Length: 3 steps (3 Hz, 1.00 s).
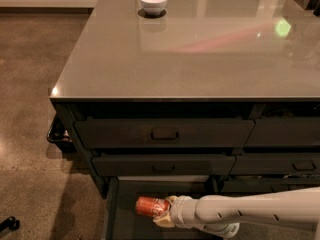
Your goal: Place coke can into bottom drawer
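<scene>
The robot's two-finger hand [164, 211], low in front of the dark cabinet, is clamped on the right end of a small red-orange coke can [150, 205] with silver ends. The can lies on its side, its long axis running left to right in line with the wrist, so it juts out to the left of the hand, away from the arm. Both are inside the open bottom drawer [124, 223], a wide dark box pulled out from the left column of the cabinet. The can sits near the middle of the opening, well apart from the left wall. From where one stands, it cannot be told whether the can touches the drawer's flat bottom or hangs just above it.

The long white arm [250, 211] reaches in from the right, nearly level, across the drawer's right side. Above it the two shallower handled drawer fronts [162, 133] are closed. On the glossy grey counter [200, 59] a small white bowl [153, 2] stands near the far edge, well apart from the work. By the look of it, letting go and drawing back to the right is what remains.
</scene>
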### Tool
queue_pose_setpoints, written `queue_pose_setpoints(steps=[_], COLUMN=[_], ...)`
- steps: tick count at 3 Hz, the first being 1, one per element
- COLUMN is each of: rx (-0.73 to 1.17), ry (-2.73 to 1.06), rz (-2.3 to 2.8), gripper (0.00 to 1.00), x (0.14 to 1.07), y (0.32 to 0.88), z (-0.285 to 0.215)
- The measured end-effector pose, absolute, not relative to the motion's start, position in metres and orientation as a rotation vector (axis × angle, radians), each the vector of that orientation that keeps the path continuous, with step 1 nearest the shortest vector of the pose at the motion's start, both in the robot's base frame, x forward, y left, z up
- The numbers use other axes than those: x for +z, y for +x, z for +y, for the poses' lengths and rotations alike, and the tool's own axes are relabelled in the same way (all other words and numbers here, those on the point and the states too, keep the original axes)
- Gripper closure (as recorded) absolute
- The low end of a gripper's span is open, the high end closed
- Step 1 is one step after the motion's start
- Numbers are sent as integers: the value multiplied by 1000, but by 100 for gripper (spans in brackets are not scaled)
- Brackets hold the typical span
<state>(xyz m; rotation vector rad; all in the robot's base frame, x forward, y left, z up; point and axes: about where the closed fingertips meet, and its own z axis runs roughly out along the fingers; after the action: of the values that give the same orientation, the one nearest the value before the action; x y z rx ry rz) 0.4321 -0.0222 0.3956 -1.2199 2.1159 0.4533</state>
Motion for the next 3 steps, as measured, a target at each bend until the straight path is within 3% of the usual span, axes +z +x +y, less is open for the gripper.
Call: queue_pose_setpoints(steps=[1, 3], rx=[391, 166], ry=[-1217, -1052], rz=[2157, 2438], gripper=[100, 100], x=[372, 230], y=[437, 462], z=[-27, -73])
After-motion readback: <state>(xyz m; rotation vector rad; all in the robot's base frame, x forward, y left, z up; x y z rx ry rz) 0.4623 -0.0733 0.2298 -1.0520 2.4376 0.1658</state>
